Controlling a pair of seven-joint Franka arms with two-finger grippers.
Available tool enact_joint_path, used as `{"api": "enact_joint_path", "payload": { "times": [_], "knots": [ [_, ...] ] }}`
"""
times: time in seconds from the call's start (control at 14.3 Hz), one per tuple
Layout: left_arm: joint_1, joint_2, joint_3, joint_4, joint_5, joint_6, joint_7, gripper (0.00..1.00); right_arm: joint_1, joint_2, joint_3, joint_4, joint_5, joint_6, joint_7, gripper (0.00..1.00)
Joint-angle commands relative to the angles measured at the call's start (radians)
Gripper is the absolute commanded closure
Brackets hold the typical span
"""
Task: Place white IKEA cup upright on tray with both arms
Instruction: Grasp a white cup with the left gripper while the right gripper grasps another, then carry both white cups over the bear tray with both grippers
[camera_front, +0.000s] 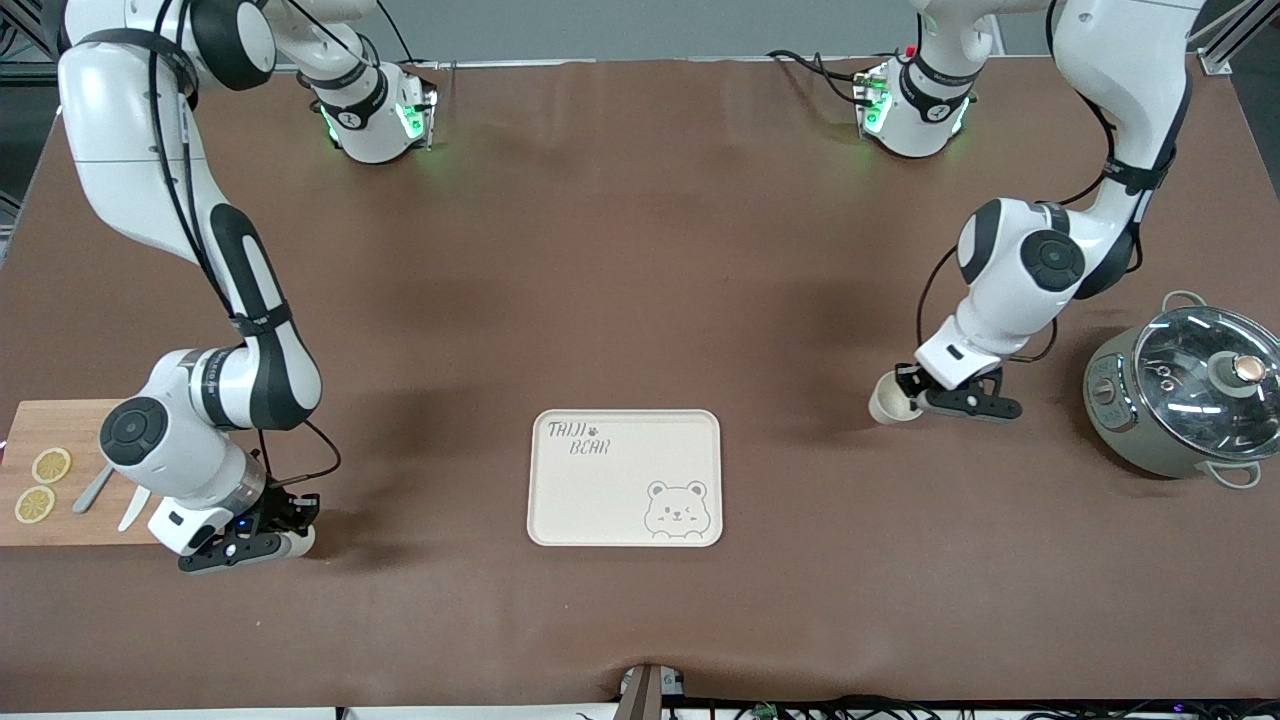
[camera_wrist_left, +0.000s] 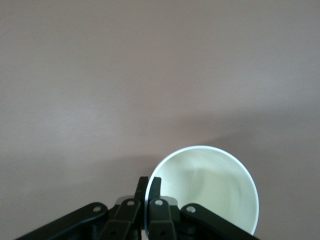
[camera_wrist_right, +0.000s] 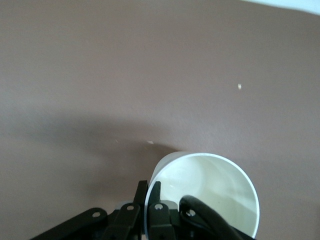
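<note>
Left gripper (camera_front: 912, 400) pinches the rim of a cup (camera_front: 889, 403), mouth facing up. Right gripper (camera_front: 285, 538) is clamped on the rim of a second cup (camera_front: 298, 541), by the board (camera_front: 60, 470), axis tilted.

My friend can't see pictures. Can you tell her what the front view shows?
Two white robot arms each pinch a white cup by its rim, jaws shut: the left gripper holds one cup, the right gripper another. Between them lies a flat cream rectangular tray printed with a bear face, nothing on it.
</note>
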Motion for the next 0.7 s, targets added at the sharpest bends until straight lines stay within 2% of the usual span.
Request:
{"api": "enact_joint_path", "payload": {
  "times": [0.0, 0.07, 0.21, 0.49, 0.63],
  "knots": [
    [-0.102, 0.135, 0.002, 0.314, 0.018, -0.267, -0.140, 1.00, 0.039, -0.011, 0.003, 0.044, 0.004, -0.021, 0.100, 1.00],
    [-0.143, 0.194, 0.004, 0.427, 0.023, -0.339, -0.211, 1.00, 0.058, -0.018, 0.003, 0.050, 0.004, -0.027, 0.139, 1.00],
    [-0.214, 0.307, 0.007, 0.603, 0.023, -0.401, -0.314, 1.00, 0.090, -0.021, 0.003, 0.056, 0.004, -0.051, 0.240, 1.00],
    [-0.295, 0.460, 0.016, 0.789, 0.018, -0.402, -0.415, 1.00, 0.170, -0.020, 0.003, 0.114, -0.003, -0.126, 0.429, 1.00],
    [-0.327, 0.505, 0.018, 0.849, 0.018, -0.389, -0.466, 1.00, 0.197, -0.012, 0.003, 0.140, -0.003, -0.146, 0.535, 1.00]
  ]
}}
